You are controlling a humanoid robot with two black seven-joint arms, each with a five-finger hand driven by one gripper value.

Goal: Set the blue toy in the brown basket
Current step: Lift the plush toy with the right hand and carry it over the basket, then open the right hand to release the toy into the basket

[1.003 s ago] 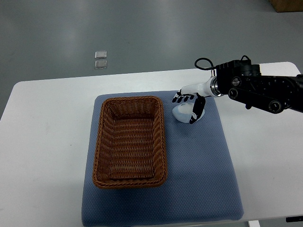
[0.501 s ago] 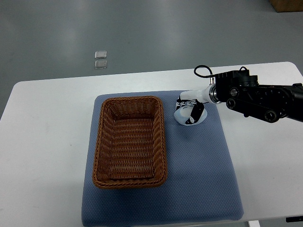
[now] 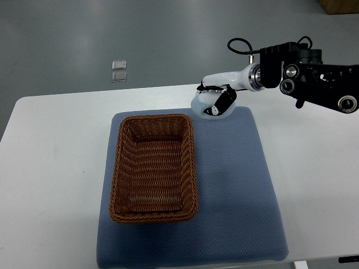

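- Grey floor lies behind a white table, and on the table a blue mat carries the brown basket.
- My right hand comes in from the 3 o'clock edge, and its fingers are closed around the blue toy, a pale, rounded thing.
- I hold the toy over the far edge of the mat; it appears lifted off the surface.
- From my hand, the open middle of the basket lies toward about 7 o'clock, and its nearest corner is close by.
- The long axis of the basket runs from 12 to 6 o'clock, so I think the move should go left and toward me before I release.
- My left hand does not show, so the right one must do this alone.
- One risk, I judge: the toy may catch the rim if I lower too early.
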